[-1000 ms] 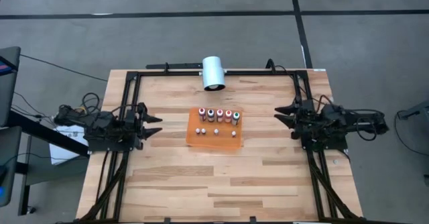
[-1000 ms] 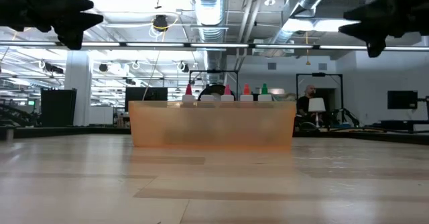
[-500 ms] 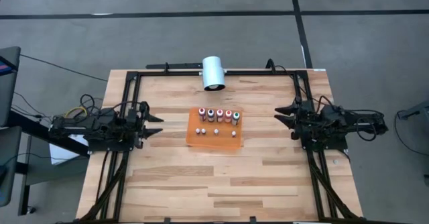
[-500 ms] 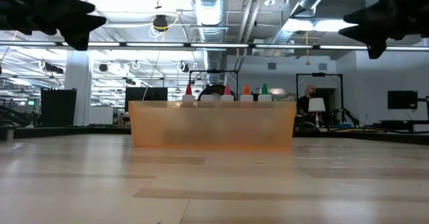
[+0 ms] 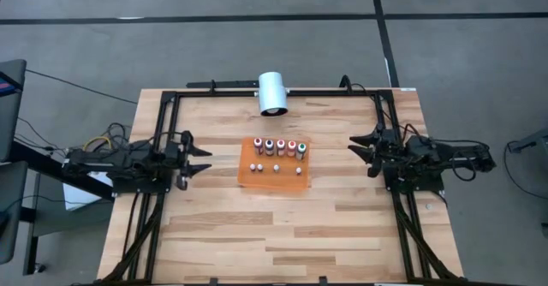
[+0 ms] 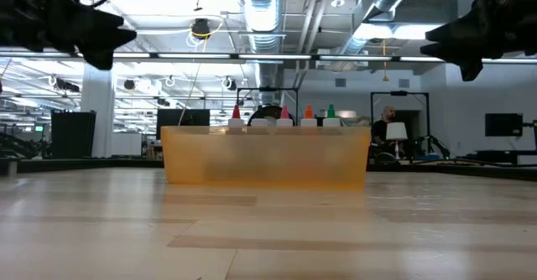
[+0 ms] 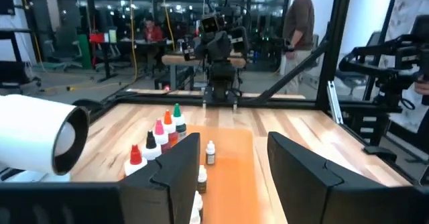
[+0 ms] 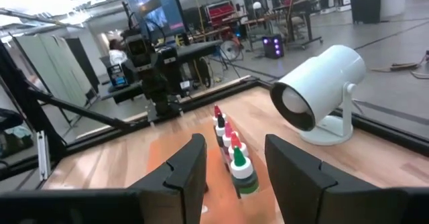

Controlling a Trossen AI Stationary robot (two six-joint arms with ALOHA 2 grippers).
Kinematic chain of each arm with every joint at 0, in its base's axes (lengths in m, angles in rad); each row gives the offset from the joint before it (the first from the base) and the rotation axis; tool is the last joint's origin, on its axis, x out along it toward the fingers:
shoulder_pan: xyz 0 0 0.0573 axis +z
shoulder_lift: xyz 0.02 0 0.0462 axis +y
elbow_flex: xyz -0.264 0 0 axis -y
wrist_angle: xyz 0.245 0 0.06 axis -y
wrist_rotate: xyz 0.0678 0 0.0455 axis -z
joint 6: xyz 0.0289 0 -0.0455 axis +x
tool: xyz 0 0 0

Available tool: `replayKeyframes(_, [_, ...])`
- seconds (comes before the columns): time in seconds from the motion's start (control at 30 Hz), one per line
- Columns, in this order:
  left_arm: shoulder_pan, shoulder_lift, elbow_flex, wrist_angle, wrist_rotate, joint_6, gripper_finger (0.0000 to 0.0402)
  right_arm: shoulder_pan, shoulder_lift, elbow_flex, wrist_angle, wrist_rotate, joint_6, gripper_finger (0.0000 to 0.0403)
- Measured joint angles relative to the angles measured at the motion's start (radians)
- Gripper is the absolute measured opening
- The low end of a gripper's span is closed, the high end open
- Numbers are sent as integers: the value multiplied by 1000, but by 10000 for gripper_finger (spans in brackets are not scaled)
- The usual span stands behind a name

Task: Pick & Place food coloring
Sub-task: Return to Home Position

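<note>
An orange tray (image 5: 274,176) sits mid-table. Several tiny food coloring bottles (image 5: 280,146) stand upright in a row along its far side, and small pale-topped ones (image 5: 276,168) stand nearer. The row also shows in the left wrist view (image 7: 159,131) and the right wrist view (image 8: 231,150). My left gripper (image 5: 203,158) is open, left of the tray, above the table. My right gripper (image 5: 354,148) is open, right of the tray, above the table. Both are empty.
A large white cylinder (image 5: 273,92) on a stand sits at the table's far edge, behind the tray. A black frame (image 5: 171,98) runs around the table's far part. People show in the room beyond the table. Bare wood (image 5: 282,235) lies near the front.
My left gripper has moved a little toward the tray, toward the table's right edge. My right gripper has edged slightly toward the tray. The tray and bottles have stayed still.
</note>
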Motion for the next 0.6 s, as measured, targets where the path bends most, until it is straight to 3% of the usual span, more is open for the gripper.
replayKeyframes(0.1, [0,1,-69,88,-1,-33,167,0,0,0,-1,0,0,139])
replayKeyframes(0.6, [0,0,-66,88,-7,-42,167,0,0,-32,-18,39,1,142])
